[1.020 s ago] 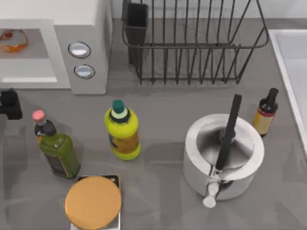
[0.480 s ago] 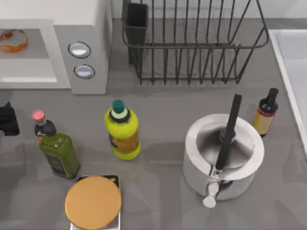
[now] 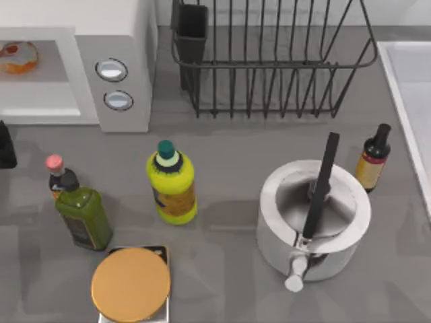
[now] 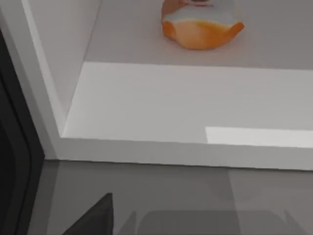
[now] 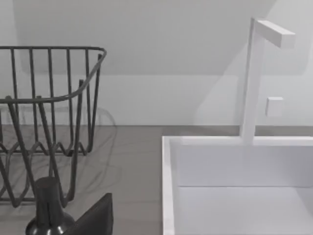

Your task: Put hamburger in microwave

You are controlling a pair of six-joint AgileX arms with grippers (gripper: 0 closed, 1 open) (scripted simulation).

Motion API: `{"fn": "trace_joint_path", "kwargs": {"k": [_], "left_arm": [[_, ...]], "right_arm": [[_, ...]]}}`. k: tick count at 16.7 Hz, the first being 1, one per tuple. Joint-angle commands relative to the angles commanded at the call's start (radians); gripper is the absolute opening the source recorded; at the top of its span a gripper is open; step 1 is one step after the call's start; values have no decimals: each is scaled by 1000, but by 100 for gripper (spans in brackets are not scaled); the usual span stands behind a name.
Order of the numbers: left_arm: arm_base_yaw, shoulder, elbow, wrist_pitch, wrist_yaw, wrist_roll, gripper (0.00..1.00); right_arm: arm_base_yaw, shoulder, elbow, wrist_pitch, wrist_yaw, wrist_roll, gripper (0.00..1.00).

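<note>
Hamburger [image 3: 17,56] lies inside microwave [image 3: 121,40], far left. Left hand [image 3: 5,145] at bench's left edge; fingers' state indeterminable. Withdraw straight, clear of sill.

The hamburger [image 3: 17,56] sits inside the microwave [image 3: 81,74], both cut off by the top view's left edge. The left gripper [image 3: 5,145] is a dark sliver at that edge, its fingers unreadable. The orange disc [image 3: 130,284] covers most of a scale [image 3: 159,253], the latter clipped at the bottom.
</note>
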Motion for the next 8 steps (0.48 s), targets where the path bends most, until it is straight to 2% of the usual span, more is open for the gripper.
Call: {"fn": "trace_joint_path", "kwargs": {"k": [4, 8], "left_arm": [[-1, -170, 52, -236, -2, 0, 100], [0, -236, 77, -306, -2, 1, 100]], "right_arm": [[0, 0, 0, 0, 0, 0, 100], [0, 0, 0, 0, 0, 0, 100]]}}
